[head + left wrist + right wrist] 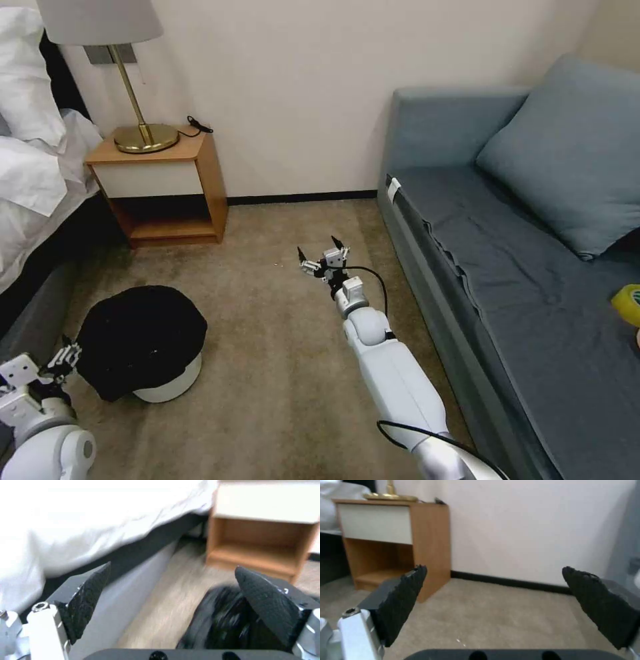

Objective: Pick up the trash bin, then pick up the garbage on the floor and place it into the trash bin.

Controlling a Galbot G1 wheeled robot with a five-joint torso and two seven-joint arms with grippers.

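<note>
- The trash bin [157, 373], white with a black bag over its rim, stands on the carpet [280, 373] between the bed [33, 173] and the sofa [507, 280].
- The left gripper [67, 355], spread and grasping nothing, sits at the bin's bed side, one finger [266, 602] above the bag.
- The right gripper [321, 255] hangs released over bare carpet, facing the wall right of the nightstand [167, 183].
</note>
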